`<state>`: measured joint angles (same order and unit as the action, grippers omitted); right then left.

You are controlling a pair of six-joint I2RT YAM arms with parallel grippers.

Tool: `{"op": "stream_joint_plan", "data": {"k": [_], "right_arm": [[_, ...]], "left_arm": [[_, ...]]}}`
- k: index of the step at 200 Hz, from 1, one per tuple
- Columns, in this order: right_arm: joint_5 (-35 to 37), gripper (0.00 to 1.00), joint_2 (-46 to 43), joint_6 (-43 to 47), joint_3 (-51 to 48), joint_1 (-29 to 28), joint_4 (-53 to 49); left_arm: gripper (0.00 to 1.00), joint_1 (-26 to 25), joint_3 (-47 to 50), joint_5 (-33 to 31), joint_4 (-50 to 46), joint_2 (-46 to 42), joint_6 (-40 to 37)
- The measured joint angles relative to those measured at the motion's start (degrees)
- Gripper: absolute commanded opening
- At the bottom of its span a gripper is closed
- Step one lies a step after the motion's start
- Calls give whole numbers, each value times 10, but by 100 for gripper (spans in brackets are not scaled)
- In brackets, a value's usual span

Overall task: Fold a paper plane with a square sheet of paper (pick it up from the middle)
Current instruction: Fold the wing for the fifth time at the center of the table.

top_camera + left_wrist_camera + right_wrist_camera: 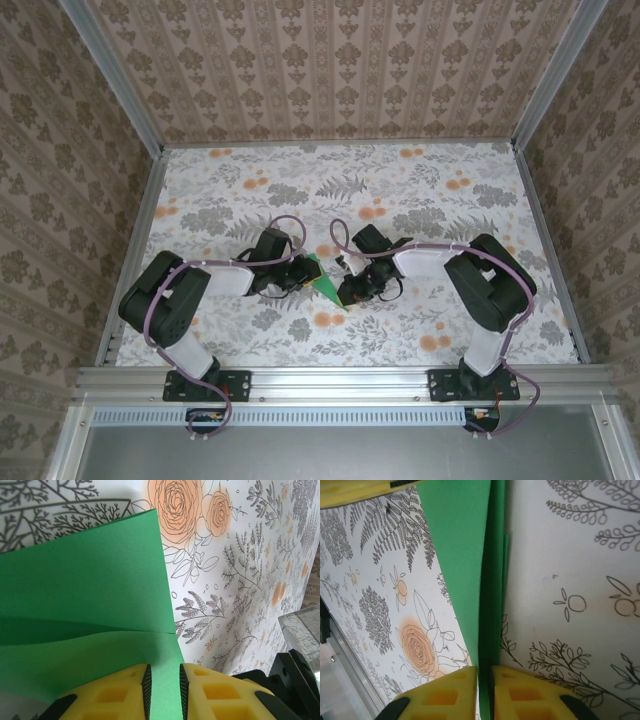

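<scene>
**Top view:** one bright green folded paper sheet [325,281] lay at frame centre, between the left gripper [300,277] and the right gripper [350,285], with open floral-patterned tabletop [400,180] above and below.

**Left wrist view:** the sheet's lower right edge lay beneath part-open jaws at bottom centre.

**Right wrist view:** the sheet's narrow creased end was between slightly open jaws at bottom centre.
</scene>
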<state>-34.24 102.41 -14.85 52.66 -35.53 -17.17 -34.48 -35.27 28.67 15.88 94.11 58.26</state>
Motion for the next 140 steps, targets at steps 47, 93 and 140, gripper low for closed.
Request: {"op": "stream_joint_plan", "data": {"k": [47,93,140], "right_arm": [[24,20,-47,-9,0,0,-2],[25,14,-44,-18,0,-3,-3],[21,11,-24,-18,0,-4,-3]], "left_arm": [[26,0,0,-2,0,0,0],[26,0,0,-2,0,0,0],[26,0,0,-1,0,0,0]]}}
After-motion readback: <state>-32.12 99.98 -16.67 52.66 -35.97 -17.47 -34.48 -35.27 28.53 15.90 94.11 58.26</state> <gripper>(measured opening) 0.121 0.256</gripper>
